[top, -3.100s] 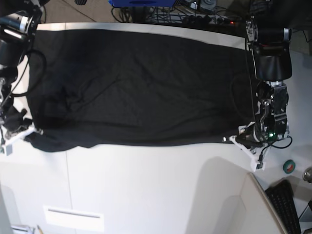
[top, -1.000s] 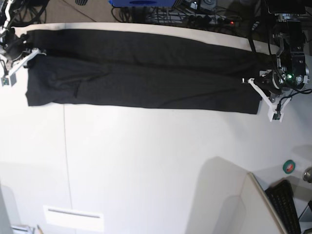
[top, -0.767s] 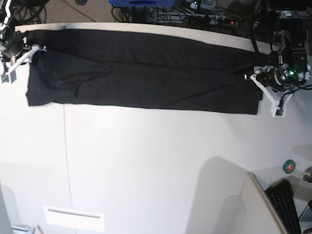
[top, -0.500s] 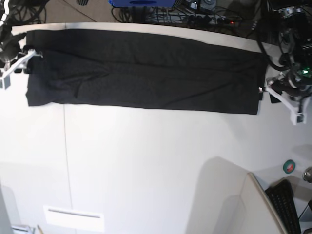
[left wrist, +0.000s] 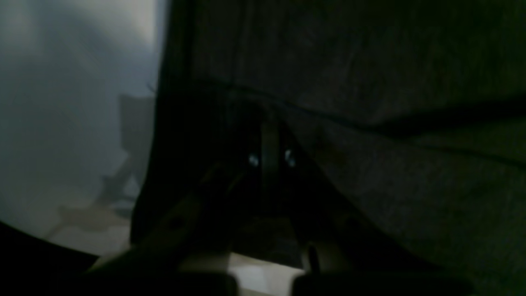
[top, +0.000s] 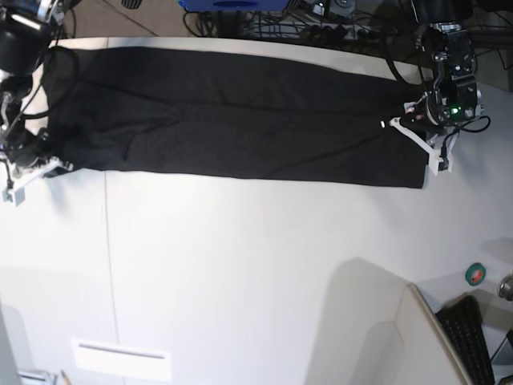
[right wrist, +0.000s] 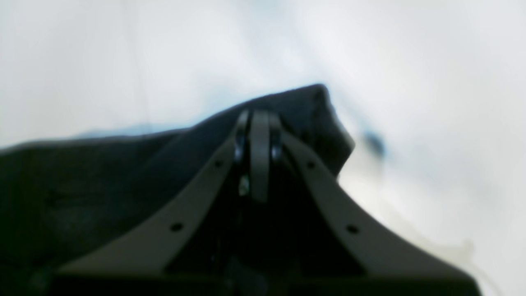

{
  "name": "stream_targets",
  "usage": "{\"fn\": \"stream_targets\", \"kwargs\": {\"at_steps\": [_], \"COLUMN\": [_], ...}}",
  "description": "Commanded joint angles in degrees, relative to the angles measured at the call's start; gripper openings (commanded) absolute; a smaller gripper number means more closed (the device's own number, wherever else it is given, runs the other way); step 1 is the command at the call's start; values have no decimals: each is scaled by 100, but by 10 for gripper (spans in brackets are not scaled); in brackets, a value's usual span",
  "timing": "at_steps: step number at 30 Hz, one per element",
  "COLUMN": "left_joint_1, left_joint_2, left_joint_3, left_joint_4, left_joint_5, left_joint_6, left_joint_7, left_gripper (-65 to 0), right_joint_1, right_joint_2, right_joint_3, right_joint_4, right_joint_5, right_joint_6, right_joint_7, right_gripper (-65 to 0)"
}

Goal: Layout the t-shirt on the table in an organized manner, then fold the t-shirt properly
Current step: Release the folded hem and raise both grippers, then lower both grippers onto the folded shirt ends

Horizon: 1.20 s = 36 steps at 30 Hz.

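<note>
black t-shirt, green tape roll apart

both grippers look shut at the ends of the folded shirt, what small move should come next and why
Probably open the left gripper and grip its end of the shirt. The right gripper is shut on a near corner of the black t-shirt, and the left gripper is shut over cloth at the other end. The shirt lies in a long flat band on the table, so an even lift could then start the next fold.

A robotics lab or workshop bench: a broad off-white table carries two robot arms at its side edges, a tangle of cables and power strips runs behind its far edge, and a black keyboard sits past its near right corner.
</note>
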<state>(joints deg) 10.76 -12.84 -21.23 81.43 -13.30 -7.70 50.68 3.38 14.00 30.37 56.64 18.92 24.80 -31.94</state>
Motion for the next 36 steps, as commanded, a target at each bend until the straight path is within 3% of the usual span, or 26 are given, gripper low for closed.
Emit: {"fn": "stream_targets", "kwargs": {"at_steps": [1, 4, 8, 11, 15, 18, 22, 25, 26, 29, 31, 33, 36], "left_joint_1": [-17, 0, -8, -17, -17, -17, -87, -175, -184, -219, -290, -430, -676], "left_joint_2": [-118, -136, -162, -162, -162, -232, -241, -250, -250, -232, -232, -232, -268], "left_joint_3": [-44, -44, -44, -88, -123, -123, -369, -668, -791, -1195, -1380, -1512, -1608], "left_joint_4": [11, -33, 20, 292, 767, 1057, 1479, 1488, 1435, 1145, 811, 380, -341], "left_joint_5": [42, 42, 42, 25, -2, -19, -28, -28, -28, -28, -28, -28, -28], "left_joint_6": [28, 28, 28, 28, 28, 28, -8, -711, -948, -1801, -2337, -2671, -2970], "left_joint_7": [-61, -61, -43, -35, -26, 36, 695, 809, 801, 792, 774, 774, 765], "left_gripper": [-650, -650, -650, -650, -650, -650, -650, -650, -615, -362, -158, -3, 0], "right_joint_1": [89, 273, 300, 317, 27, -263, -729, -949, -984, -1028, -1054, -1098, -1098], "right_joint_2": [187, 398, 459, 477, 415, 81, -174, -367, -393, -411, -411, -411, -411], "right_joint_3": [18, 18, 18, 62, 44, 79, 27, 27, 27, 18, 18, 18, 18], "right_joint_4": [-227, -1000, -1159, -1036, -51, 978, 2235, 2789, 2859, 2859, 2841, 2841, 2841], "right_joint_5": [29, 29, 29, 29, 56, 56, 56, 56, 56, 56, 56, 56, 56], "right_joint_6": [4, -31, -647, -752, -743, -735, -735, -735, -735, -735, -735, -735, -735], "right_joint_7": [183, 623, 676, 685, 685, 685, 685, 641, 641, 641, 632, 632, 632], "right_gripper": [-650, -650, -650, -650, -650, -650, -650, -650, -650, -650, -650, -650, -650]}}
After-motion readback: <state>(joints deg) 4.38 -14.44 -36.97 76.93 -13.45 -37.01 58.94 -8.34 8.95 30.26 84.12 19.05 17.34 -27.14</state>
